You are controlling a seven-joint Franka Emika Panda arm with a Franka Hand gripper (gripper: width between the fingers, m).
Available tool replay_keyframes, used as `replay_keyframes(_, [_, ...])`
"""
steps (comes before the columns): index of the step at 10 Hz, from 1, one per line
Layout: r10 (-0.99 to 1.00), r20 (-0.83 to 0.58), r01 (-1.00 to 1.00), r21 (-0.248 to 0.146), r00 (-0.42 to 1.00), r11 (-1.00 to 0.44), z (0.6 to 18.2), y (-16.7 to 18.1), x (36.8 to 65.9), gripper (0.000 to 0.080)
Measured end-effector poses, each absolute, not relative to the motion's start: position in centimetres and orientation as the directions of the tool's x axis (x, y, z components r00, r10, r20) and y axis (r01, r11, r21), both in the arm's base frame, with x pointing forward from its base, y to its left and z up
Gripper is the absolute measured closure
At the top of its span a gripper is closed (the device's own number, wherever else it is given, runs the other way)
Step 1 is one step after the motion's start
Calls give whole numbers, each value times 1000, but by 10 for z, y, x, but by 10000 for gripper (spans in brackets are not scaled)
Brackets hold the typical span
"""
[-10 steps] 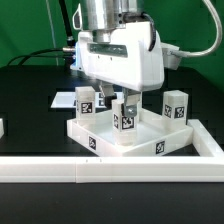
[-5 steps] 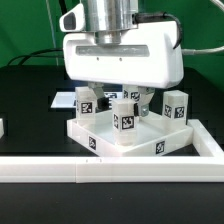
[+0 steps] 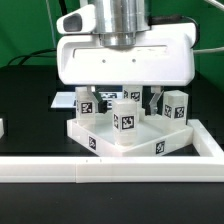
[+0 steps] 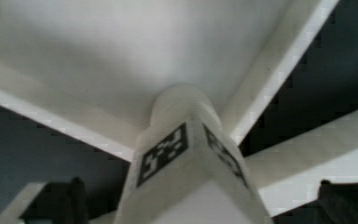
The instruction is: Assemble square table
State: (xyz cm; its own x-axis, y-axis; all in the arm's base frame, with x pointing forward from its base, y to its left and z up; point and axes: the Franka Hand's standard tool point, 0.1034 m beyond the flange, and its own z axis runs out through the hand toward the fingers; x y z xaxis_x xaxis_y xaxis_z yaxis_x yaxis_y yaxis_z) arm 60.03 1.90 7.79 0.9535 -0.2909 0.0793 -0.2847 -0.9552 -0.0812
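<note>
The white square tabletop (image 3: 100,137) lies flat with tags on its side walls. Upright white leg blocks stand on it: one in the middle front (image 3: 125,118), one at the exterior view's left (image 3: 87,102), one at the right (image 3: 176,105). My gripper (image 3: 122,98) hangs open just above the middle leg, its dark fingers (image 3: 155,98) apart on either side and not touching it. In the wrist view the tagged leg (image 4: 185,165) rises between the two dark fingertips (image 4: 60,200), with gaps on both sides, above the tabletop's inner face (image 4: 123,60).
A long white border rail (image 3: 100,168) runs along the front and turns back at the exterior view's right (image 3: 208,143). The marker board (image 3: 62,99) lies flat behind the tabletop on the left. A small white piece (image 3: 2,127) sits at the left edge.
The jaws have spread off the middle leg, which stays standing. The hand has turned and now fills more of the exterior view.
</note>
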Motion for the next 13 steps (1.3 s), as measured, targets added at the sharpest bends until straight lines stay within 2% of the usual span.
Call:
replay_keyframes(4, [26, 96, 29, -31, 995, -999, 78, 19, 600, 151])
replay_keyframes(5, [146, 95, 147, -8, 985, -989, 77, 17, 600, 151])
replay_keyframes(8, [256, 94, 256, 9, 962, -967, 78, 14, 601, 151])
replay_keyframes(9, [253, 94, 253, 8, 963, -967, 78, 15, 601, 257])
replay_keyframes(10, [253, 94, 253, 8, 963, -967, 78, 14, 601, 257])
replay_keyframes(11, [253, 94, 253, 8, 963, -967, 78, 14, 601, 435])
replay_keyframes(12, [253, 94, 253, 8, 963, -967, 78, 14, 601, 435])
replay_keyframes(13, [240, 94, 241, 7, 966, -971, 78, 15, 600, 511])
